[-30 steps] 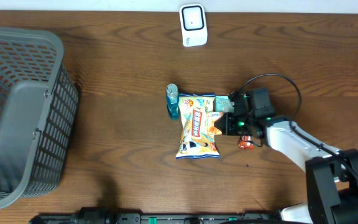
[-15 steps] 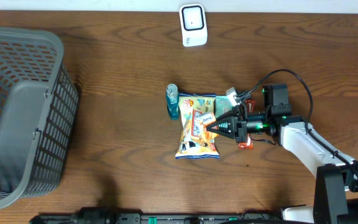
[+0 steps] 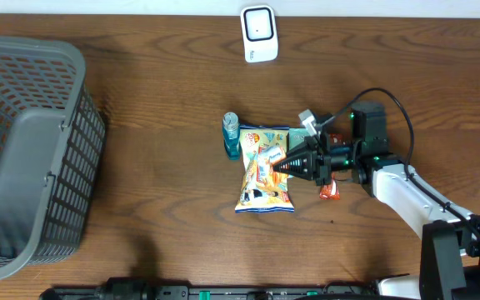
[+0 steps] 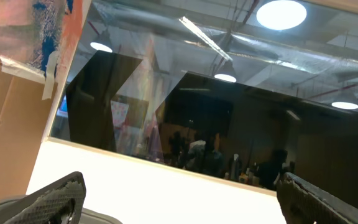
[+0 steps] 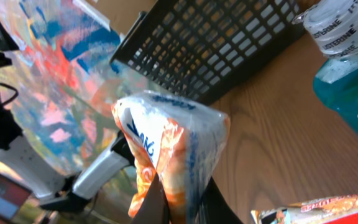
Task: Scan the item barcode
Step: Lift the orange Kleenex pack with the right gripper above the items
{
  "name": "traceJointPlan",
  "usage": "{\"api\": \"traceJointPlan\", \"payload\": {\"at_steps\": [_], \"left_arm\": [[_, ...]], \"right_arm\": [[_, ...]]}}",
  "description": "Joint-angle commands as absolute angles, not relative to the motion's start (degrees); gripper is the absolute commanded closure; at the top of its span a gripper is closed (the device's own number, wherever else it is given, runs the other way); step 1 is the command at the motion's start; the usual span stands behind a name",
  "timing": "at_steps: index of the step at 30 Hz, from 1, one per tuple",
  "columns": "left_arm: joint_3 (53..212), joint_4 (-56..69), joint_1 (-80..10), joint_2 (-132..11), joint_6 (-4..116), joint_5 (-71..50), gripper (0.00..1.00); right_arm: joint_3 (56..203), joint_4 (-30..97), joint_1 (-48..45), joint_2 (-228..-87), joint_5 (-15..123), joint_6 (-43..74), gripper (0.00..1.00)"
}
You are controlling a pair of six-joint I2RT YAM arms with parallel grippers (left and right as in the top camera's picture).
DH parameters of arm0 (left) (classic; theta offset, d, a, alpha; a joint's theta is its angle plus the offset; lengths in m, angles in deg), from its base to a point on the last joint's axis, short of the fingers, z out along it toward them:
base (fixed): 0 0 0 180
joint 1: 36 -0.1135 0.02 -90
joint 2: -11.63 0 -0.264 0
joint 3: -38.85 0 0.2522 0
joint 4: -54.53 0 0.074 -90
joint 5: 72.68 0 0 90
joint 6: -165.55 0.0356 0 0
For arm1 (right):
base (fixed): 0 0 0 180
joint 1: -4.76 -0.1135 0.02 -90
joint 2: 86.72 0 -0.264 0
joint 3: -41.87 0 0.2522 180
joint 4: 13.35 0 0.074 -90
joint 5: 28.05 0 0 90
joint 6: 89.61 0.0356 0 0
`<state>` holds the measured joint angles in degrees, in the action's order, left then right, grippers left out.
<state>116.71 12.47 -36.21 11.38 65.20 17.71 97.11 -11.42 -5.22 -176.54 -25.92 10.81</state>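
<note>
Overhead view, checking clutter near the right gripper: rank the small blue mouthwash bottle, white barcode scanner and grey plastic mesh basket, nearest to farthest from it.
1. Small blue mouthwash bottle, just image-left of the right gripper.
2. White barcode scanner, top edge.
3. Grey plastic mesh basket, far image-left.

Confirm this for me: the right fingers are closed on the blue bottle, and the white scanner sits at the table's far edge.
One thing is wrong. The right fingers are closed on a small orange-and-white packet, not the blue bottle, which lies beside the snack bag. The right wrist view shows the packet pinched. The white scanner does sit at the table's far edge.
</note>
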Motion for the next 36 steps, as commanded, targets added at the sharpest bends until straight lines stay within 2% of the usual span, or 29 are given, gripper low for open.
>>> {"api": "traceJointPlan", "payload": {"at_steps": [1,8,12,21,32,36], "left_arm": [[116.6,12.5,-36.0,11.4,65.2,18.4,0.02],[114.7,13.3,-36.0,11.4,65.2,18.4,0.02],[111.2,15.7,-36.0,11.4,65.2,18.4,0.02],[102.2,19.7,-36.0,11.4,63.1,15.6,0.02],[89.6,20.4,-36.0,11.3,57.3,15.7,0.02],[83.0,23.1,-36.0,11.3,57.0,12.2,0.02]], "right_arm": [[97.2,-18.0,-5.5,-175.8,-27.5,33.8,0.99],[97.2,-38.0,-6.1,-172.9,-27.5,52.8,0.99],[97.2,-41.7,-7.1,-170.0,-27.5,58.7,0.99],[97.2,-41.6,-8.3,-164.7,-27.5,59.1,0.99],[97.2,-41.7,-8.3,-164.6,-26.1,58.6,0.99],[97.2,-41.6,-8.3,-164.6,-26.5,58.6,0.99]]}}
